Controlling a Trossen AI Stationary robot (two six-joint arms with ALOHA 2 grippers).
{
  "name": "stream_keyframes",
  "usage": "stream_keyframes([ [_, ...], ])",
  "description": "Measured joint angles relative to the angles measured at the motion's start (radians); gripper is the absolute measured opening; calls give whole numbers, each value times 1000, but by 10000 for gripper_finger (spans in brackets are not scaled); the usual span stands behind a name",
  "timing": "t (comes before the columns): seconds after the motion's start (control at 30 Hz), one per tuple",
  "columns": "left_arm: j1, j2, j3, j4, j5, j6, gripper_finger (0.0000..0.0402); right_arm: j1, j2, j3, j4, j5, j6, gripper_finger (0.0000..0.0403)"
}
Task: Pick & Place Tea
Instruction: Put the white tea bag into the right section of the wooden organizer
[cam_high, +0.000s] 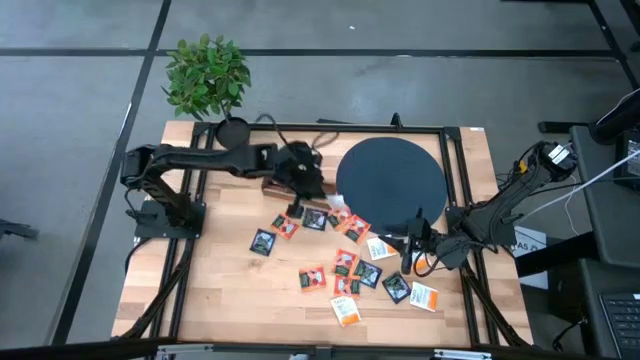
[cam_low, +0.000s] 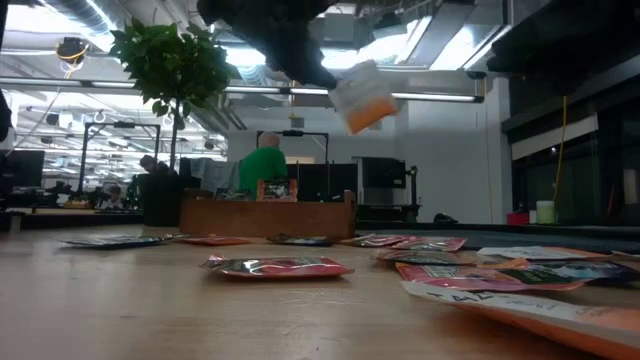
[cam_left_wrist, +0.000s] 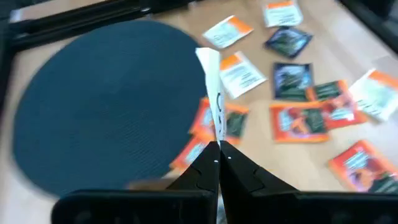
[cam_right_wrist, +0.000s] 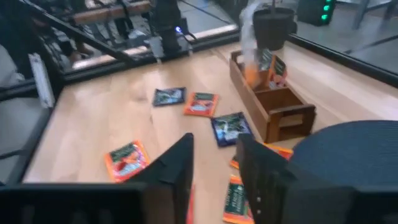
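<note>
Nearest the low camera: a white/orange sachet (cam_low: 560, 312) flat on the table (cam_high: 225, 290), front right, more sachets (cam_high: 345, 262) scattered behind it.

Left gripper (cam_left_wrist: 218, 144) pinched tight on a white sachet (cam_left_wrist: 213, 93), gripping its top edge so it hangs down, edge-on to the wrist cam. Low view shows it well off the table, tilted. High view puts that gripper at the tray (cam_high: 300, 186), just left of the disc (cam_high: 390, 182).

Step, by my read: carry and drop into a tray slot. To do it well:
- centre over one compartment before lowering; the grip is only on an edge, so the sachet could swing
- drop it in edge-first, open only once the lower edge is inside the walls
- can't tell which compartment is under it, so check with the right wrist view, where the tray shows end-on with a couple of sachets already standing in it

Rest of the tea: roughly a dozen-plus sachets flat on the table between tray and front edge, dark/green, red-orange, white/orange. Some touch or overlap near the disc rim.

Right gripper (cam_right_wrist: 214, 163) partly open, empty, hovering well above the sachets by the disc's front right. Well apart from the left, not in its path.

Around: plant (cam_high: 205, 75) at the back left corner, near the tray end; a person in green (cam_low: 264, 165) in the room behind. Neither blocks the drop.
</note>
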Motion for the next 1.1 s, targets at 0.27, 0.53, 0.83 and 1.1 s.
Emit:
stream_keyframes([
  [0.27, 169, -8, 0, -71, 58, 146, 2, -8, 145, 0, 47, 34, 86, 10],
  [0.53, 228, 47, 0, -126, 55, 199, 2, -32, 304, 0, 158, 36, 131, 6],
  [0.83, 226, 141, 67, -175, 30, 206, 1, -87, 413, -1, 282, 36, 134, 5],
  [1.1, 225, 207, 133, -227, 0, 205, 1, -90, 419, -1, 303, 36, 131, 8],
])
